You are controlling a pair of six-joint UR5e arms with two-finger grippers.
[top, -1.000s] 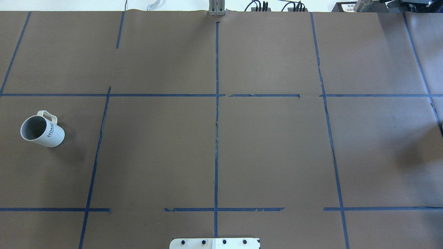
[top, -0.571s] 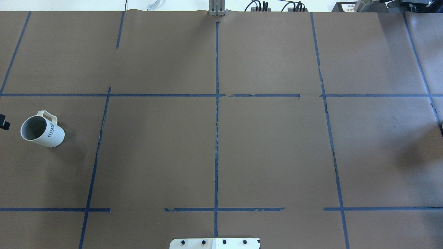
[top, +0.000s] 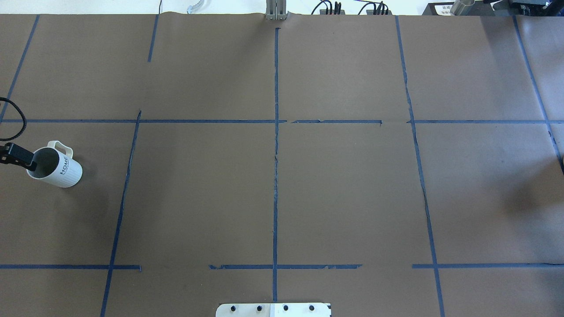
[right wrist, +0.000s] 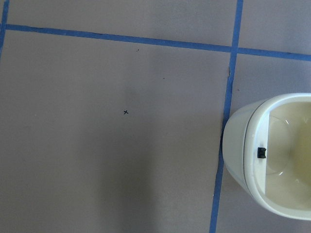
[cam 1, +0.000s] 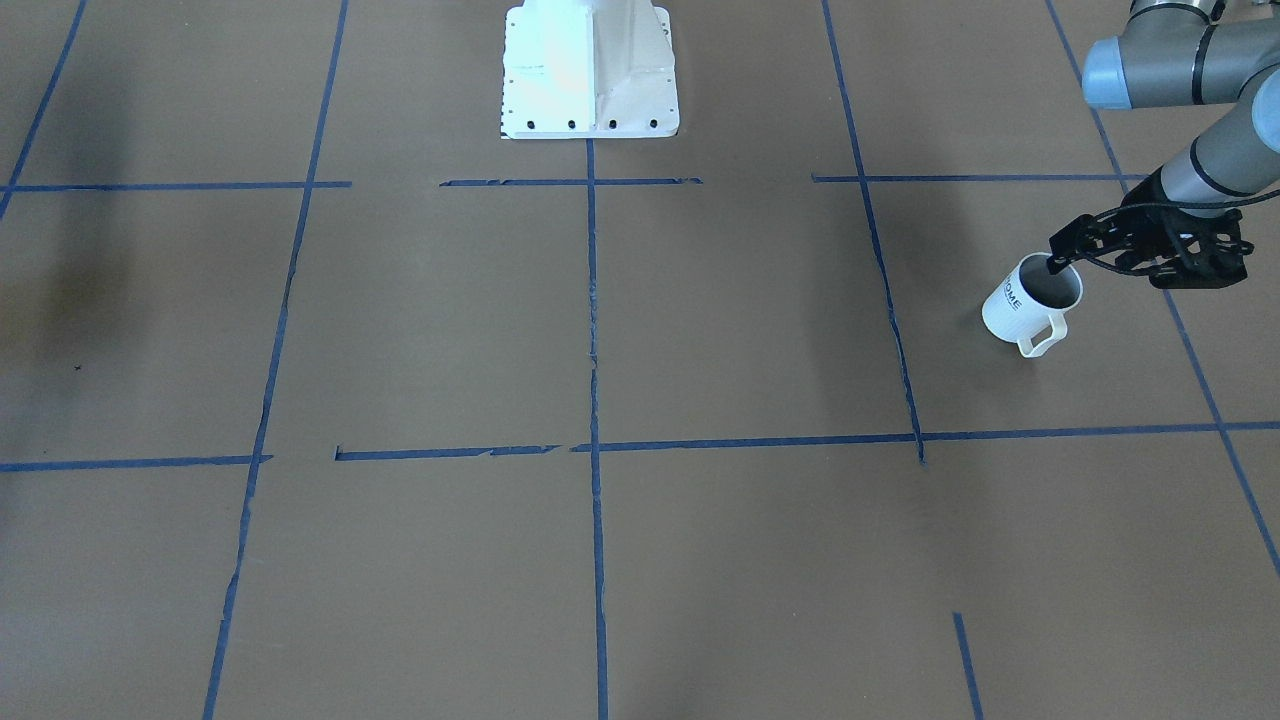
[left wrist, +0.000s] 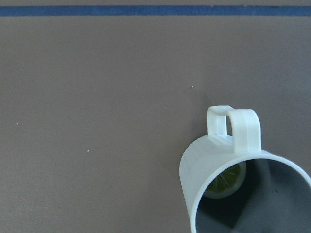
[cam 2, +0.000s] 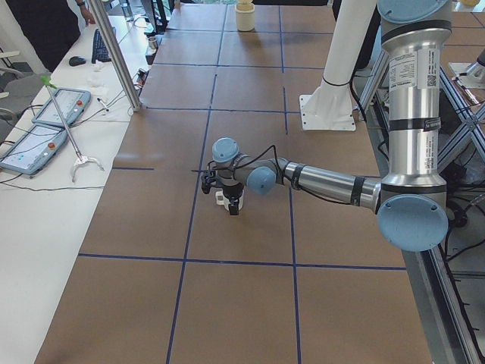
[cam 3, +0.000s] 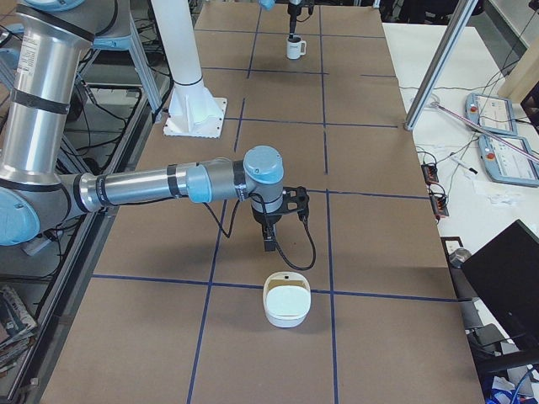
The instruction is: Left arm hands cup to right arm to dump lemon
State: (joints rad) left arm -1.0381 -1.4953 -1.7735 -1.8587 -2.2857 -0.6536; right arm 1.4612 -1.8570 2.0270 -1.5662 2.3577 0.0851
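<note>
The white cup point(top: 59, 169) with "HOME" lettering stands upright at the table's left side, handle pointing away from the robot. A lemon slice point(left wrist: 226, 181) lies inside it. My left gripper point(top: 30, 164) reaches in from the left edge, one black finger at the cup's near-left rim. In the front view the left gripper point(cam 1: 1058, 258) looks open over the rim of the cup point(cam 1: 1028, 300), not closed on it. My right gripper point(cam 3: 269, 242) shows only in the right side view, pointing down near a cream bowl; it is open.
A cream bowl point(cam 3: 287, 300) sits on the table at the robot's right end; it also shows in the right wrist view point(right wrist: 272, 155). The white robot base point(cam 1: 590, 70) stands at the table's near middle. Blue tape lines grid the brown table cover point(top: 282, 176).
My left gripper has come in from the left edge, and its finger now reaches the cup's rim. The cup has not moved.
</note>
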